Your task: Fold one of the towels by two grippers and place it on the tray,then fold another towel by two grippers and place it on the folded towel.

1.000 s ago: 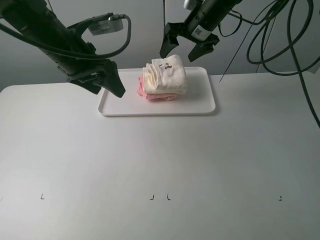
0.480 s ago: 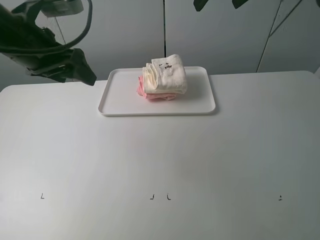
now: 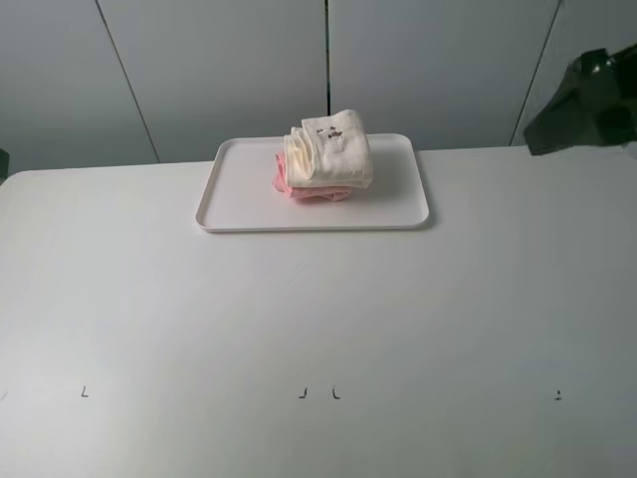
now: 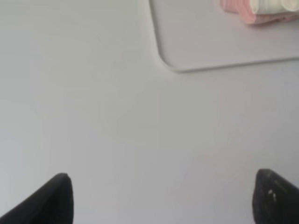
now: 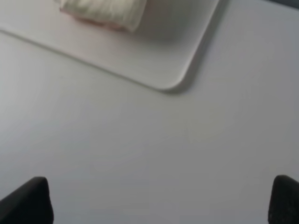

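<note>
Exterior high shows the cream-white towel [image 3: 331, 147] folded atop the pink towel [image 3: 287, 177] on the tray [image 3: 398, 209] at the desk's [image 3: 318, 329] far side. The left gripper [image 4: 159, 198] and right gripper [image 5: 161, 200] are spread empty, suggesting stacking is finished.

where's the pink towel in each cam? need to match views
Exterior high: pink towel on the tray, upper centre, peeking out under the cream towel.
Left wrist: top right corner, only a pink edge showing.
Right wrist: barely visible, a faint pink strip under the cream towel, top left.
Shared landmark: the tray's rounded rim.
</note>
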Available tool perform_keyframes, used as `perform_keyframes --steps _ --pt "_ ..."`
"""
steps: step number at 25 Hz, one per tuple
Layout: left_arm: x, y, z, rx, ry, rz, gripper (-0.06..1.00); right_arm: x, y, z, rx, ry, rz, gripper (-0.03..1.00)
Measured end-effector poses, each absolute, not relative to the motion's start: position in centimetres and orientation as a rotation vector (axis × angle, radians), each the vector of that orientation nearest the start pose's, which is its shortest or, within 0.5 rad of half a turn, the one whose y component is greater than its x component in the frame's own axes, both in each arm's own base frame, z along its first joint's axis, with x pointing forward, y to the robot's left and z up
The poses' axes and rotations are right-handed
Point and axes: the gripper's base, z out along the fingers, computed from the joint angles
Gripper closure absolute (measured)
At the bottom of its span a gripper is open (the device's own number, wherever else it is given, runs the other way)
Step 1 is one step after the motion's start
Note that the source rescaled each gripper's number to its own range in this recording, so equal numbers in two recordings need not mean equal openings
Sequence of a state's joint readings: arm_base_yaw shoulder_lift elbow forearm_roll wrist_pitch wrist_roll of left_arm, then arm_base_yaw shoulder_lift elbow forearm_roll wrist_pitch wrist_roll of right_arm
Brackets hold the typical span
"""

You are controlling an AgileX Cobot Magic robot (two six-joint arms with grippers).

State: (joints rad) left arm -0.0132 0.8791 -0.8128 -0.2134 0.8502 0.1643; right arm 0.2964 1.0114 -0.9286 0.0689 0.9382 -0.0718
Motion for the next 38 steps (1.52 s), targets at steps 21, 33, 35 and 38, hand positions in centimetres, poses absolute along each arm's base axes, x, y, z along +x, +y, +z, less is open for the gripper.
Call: perform_keyframes --steps 21,33,35,38 --pt "0.8 0.1 35.4 -0.017 2.115 -0.013 -0.05 2.9 1.4 31.3 -0.388 2.237 0.211 -0.03" --pt "-4.4 0.9 34.5 -0.108 1.951 0.047 -0.05 0.9 0.8 27.8 -0.374 2.167 0.217 -0.03" --pt "-5.2 1.1 34.4 -0.115 1.915 0.062 -0.05 0.7 0.7 27.8 -0.372 2.15 0.219 -0.03" --pt "-5.2 1.1 33.6 -0.12 1.921 0.065 -0.05 0.4 0.6 27.8 -0.369 2.129 0.221 -0.03"
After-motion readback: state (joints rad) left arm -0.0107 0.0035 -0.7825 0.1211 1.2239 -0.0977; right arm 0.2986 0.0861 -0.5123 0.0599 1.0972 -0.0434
